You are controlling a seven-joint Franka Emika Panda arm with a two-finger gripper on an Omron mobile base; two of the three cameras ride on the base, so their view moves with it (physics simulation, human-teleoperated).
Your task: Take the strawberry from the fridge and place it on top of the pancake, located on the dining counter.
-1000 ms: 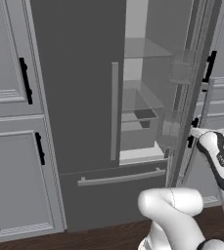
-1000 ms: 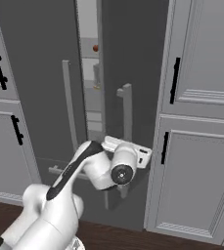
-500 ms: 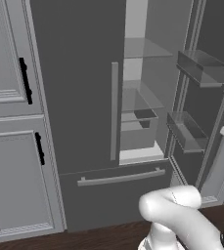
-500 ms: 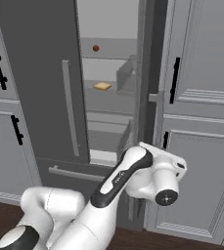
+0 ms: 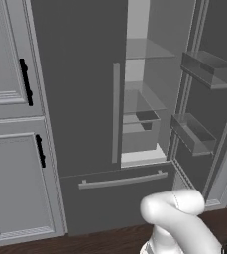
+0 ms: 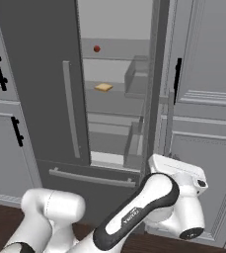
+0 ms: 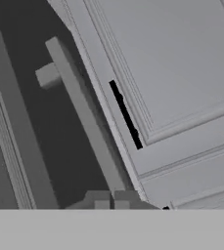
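since a second ago the fridge's (image 6: 40, 74) right door has swung wide open, and the arm has dropped low to the right. the gripper (image 7: 112, 199) has its fingers pressed together on nothing, beside the door's long handle (image 7: 84, 114). the strawberry (image 6: 96, 48) sits on an upper shelf, above a tan food piece (image 6: 103, 87).

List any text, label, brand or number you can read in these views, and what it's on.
One marking: small dark lettering on the white forearm of the robot arm in the right base view, too small and blurred to read.
No readable text on the fridge, its door bins, the strawberry on its shelf, or the panelled cabinets.
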